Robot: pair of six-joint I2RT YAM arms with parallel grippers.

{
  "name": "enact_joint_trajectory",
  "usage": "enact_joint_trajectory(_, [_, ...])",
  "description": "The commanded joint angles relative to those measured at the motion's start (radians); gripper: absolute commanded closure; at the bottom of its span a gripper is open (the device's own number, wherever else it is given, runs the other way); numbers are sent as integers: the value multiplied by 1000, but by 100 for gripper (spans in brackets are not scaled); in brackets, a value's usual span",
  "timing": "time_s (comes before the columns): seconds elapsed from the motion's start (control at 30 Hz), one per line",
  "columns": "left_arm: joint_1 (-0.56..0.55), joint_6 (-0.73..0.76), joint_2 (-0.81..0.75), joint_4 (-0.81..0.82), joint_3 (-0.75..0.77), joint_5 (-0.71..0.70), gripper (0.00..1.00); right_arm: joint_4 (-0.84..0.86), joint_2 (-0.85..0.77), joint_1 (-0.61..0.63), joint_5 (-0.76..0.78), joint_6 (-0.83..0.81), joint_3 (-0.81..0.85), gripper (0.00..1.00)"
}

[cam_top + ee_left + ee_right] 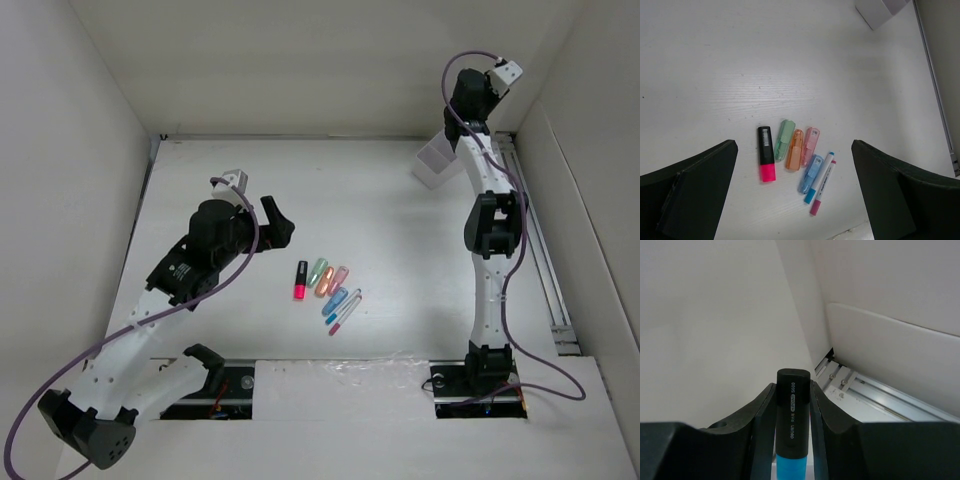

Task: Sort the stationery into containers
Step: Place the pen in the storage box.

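Pens and markers point(325, 285) are lying near the bench's point(400, 230) near edge, by the wide-open left gripper point(275, 222), while at the far right corner the right gripper point(792, 400) is clamping a black-blue marker point(791, 410) high near the white box point(437, 165), risking a miss or bounce-out if released there.

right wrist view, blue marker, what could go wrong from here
1. The marker sticks out past the right gripper, pinched by its sides; it may tilt or slip before reaching the box.
2. The open left gripper hangs over closely packed pens; a pick may nudge neighbours.
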Motion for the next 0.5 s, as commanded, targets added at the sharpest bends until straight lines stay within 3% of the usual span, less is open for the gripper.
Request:
enact_joint_trajectory(0.0, [2,24,-5,51,28,-4,0,92,6,0,42,-52,-25,100])
enact_joint_trajectory(0.33, [2,33,-5,60,19,-4,0,143,-19,9,76,-70,-131,100])
enact_joint_trajectory(0.47, [2,33,-5,60,19,5,0,152,-28,18,87,-70,-145,79])
